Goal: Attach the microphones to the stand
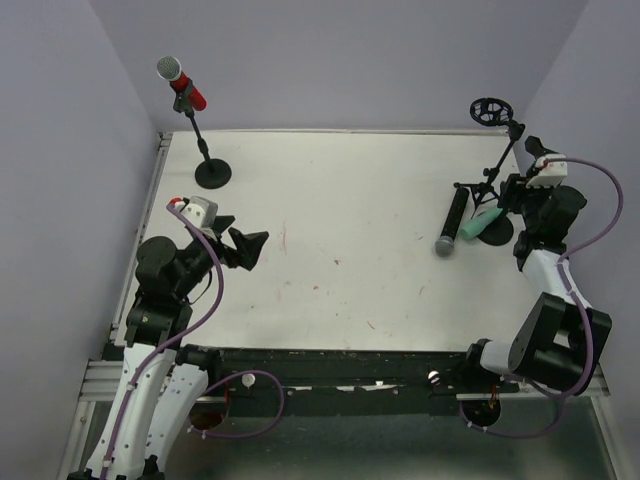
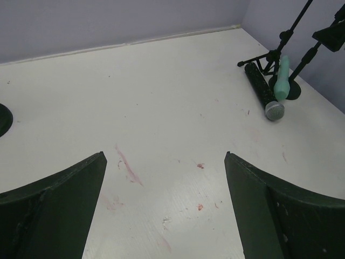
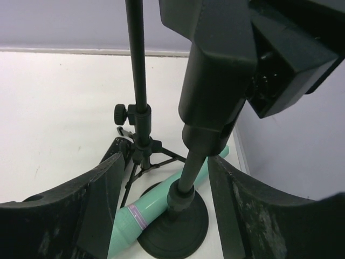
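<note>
One microphone mounted, two lying loose on the table (image 1: 340, 250).

At ten o'clock in the overhead view, the red microphone (image 1: 183, 84) sits tilted in the clip of the left stand (image 1: 212, 173). At eight o'clock the left gripper (image 2: 164, 162) hangs over the tabletop, jaws wide apart and holding nothing. At three o'clock the black microphone (image 1: 452, 222) lies flat, its mesh head pointing toward six o'clock. The mint-green microphone (image 1: 485, 222) lies just to its right, beside the foot of the round-base stand (image 3: 175, 224). The tripod stand (image 3: 141, 108) rises just behind them, toward twelve o'clock. The right gripper (image 3: 166, 162) is well above the table at that spot, jaws apart on either side of the round-base stand's pole. A gap shows on both sides, so it grips nothing.
</note>
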`<state>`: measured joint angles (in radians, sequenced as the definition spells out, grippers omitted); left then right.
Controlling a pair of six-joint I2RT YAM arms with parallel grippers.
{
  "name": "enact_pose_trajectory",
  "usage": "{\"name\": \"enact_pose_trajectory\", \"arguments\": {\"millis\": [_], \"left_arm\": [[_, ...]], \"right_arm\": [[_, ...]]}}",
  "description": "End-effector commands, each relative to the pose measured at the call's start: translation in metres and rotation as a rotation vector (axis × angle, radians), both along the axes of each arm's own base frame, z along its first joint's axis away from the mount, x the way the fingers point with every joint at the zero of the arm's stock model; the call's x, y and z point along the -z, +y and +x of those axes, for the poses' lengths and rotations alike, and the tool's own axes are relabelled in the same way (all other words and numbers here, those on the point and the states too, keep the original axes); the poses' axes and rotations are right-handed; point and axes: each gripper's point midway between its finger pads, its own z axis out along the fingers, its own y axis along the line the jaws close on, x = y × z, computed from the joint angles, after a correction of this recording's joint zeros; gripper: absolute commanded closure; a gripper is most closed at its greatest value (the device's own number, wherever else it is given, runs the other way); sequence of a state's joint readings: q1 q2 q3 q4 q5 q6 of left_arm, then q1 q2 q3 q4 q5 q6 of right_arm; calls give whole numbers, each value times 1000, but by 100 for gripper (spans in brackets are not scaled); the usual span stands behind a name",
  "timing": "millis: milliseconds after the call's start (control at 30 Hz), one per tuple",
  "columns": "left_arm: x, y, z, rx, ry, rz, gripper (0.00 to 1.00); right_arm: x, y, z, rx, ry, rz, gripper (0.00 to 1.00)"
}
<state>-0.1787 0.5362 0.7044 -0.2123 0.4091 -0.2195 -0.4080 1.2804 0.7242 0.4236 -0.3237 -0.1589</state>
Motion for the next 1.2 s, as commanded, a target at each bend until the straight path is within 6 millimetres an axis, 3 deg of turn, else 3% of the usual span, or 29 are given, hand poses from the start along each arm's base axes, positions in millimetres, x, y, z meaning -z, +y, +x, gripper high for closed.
{"name": "enact_pose_trajectory", "arguments": {"millis": [0,67,267,400,700,1167], "left_arm": [[7,-3,0,23,7,12,2],[6,-3,0,22,6,11,2],[8,-1,2,13,10,12,2],[7,-2,0,23,7,10,2],[7,-4,1,32,10,4,2],[13,-5,4,38,16,10,2]], "right_arm": [[-15,-6,11,-10,-108,-61,32],[-15,-9,14,5,-120,-64,35],[-16,-7,12,-5,-139,-73,80],[-29,-5,6,-3,-178,-77,93],[-38,12,-1,-86,-160,32,100],[-42,33,-17,-179,-23,59,100]]}}
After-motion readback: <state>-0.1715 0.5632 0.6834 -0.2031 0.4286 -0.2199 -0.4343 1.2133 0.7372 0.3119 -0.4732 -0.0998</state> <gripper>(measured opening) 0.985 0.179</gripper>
